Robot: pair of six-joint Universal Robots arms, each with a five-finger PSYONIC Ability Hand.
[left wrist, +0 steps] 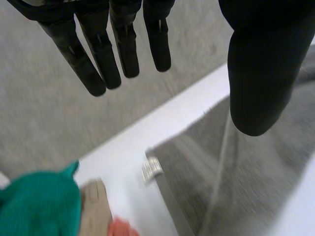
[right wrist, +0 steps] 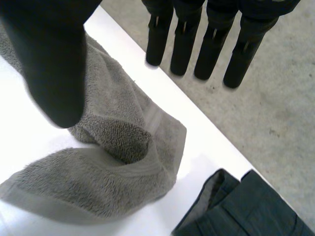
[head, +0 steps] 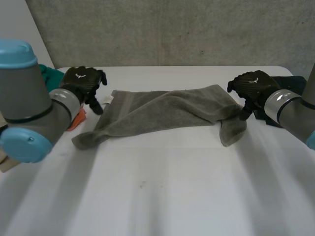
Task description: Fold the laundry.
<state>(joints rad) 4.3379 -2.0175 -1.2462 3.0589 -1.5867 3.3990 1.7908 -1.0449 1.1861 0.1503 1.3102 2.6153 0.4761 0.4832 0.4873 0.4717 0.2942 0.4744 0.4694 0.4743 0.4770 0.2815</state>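
Table [head: 157, 196] holds towel [head: 167, 113] between left hand [head: 84, 81], right hand [head: 253, 87].

I have the left arm [head: 29, 105] reaching in from eight o'clock and the right arm [head: 291, 111] from three o'clock, with the left hand [head: 82, 82] and right hand [head: 253, 87] both straight-fingered, thumbs spread apart.

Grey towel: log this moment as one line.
towel: rumpled on table, not yet folded | left hand: open, over towel's left corner | right hand: open, over towel's right end
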